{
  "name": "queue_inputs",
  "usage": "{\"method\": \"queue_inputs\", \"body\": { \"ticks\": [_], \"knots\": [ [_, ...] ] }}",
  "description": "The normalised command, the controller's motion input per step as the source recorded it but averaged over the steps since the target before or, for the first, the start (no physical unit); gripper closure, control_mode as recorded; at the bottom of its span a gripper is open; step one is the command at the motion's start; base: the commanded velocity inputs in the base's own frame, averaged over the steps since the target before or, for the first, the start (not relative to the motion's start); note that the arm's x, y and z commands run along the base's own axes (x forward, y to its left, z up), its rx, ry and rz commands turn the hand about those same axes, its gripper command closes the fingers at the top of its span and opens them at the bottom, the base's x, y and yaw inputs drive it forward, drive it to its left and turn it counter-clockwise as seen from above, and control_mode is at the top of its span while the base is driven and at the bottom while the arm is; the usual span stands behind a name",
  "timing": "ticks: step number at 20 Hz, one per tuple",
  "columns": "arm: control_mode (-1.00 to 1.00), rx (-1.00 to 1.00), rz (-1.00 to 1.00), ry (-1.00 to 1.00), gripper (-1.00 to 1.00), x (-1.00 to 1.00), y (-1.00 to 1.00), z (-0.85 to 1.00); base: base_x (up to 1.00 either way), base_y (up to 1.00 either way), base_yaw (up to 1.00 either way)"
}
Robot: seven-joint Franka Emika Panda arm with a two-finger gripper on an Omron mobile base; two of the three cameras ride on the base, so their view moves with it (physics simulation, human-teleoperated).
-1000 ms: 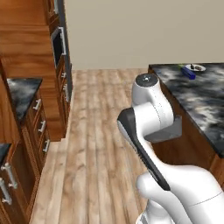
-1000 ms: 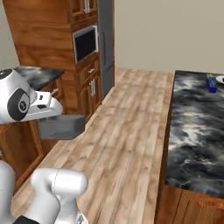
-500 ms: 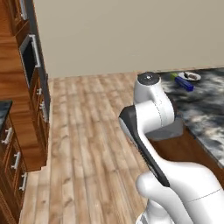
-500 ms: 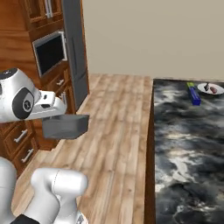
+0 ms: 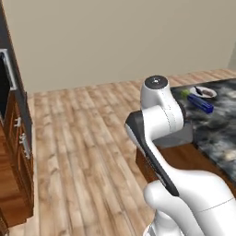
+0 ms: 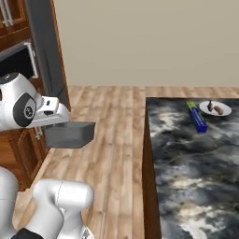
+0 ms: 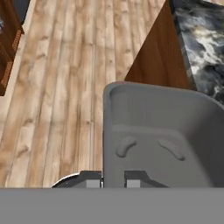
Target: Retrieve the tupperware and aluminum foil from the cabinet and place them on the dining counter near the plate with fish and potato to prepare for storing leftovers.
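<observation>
The gripper holds the tupperware by its left wall, jaws pinching the rim, above the wood floor left of the dining counter.

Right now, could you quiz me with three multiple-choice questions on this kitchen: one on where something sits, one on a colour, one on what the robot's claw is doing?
1. Where does the long foil box lie?
A. on the wooden floor
B. on the marbled counter, beside the white plate
C. inside the grey tub

2. What colour is most of that box?
A. blue
B. red
C. yellow

3. What is the gripper doing?
A. hanging open
B. gripping the plate
C. holding the grey tub above the floor

Answers: 1 B, it rests on the stone top by the plate. 2 A, blue with a green end. 3 C, the fingers pinch the tub's wall.
</observation>
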Motion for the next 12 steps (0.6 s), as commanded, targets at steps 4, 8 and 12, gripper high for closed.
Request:
{"method": "queue_inputs", "body": {
  "ticks": [4, 8, 12],
  "knots": [
    [1.00, 0.00, 0.00, 0.00, 1.00, 0.00, 0.00, 0.00, 1.00, 0.26, -0.26],
    [1.00, 0.00, 0.00, 0.00, 1.00, 0.00, 0.00, 0.00, 1.00, 0.40, -0.21],
    [1.00, 0.00, 0.00, 0.00, 1.00, 0.00, 0.00, 0.00, 1.00, 0.48, -0.16]
  ]
}}
